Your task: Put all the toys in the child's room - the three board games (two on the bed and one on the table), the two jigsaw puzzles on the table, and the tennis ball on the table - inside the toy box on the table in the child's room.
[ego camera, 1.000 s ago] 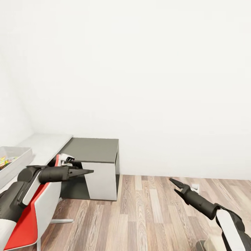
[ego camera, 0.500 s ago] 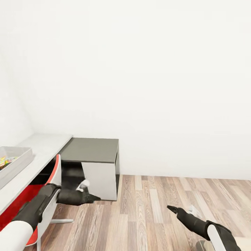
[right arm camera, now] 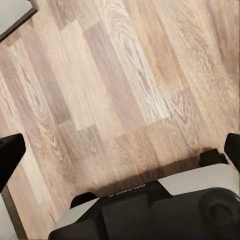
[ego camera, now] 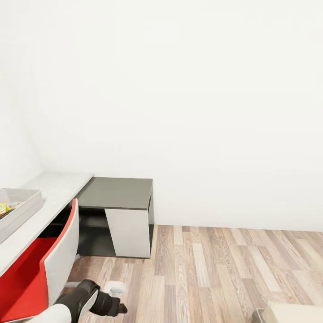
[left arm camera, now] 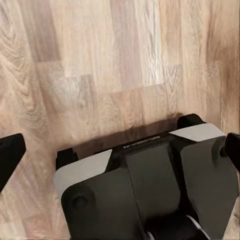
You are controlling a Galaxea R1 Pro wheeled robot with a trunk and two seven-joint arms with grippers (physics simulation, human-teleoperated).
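One marking shows: a small line of pale lettering on the dark front edge of the robot base [left arm camera: 142, 144], seen also in the right wrist view [right arm camera: 123, 191]. It is too small and blurred to read.

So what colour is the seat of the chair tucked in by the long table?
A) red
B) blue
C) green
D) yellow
A: in the head view the chair beside the table has a bright red seat inside a white shell.
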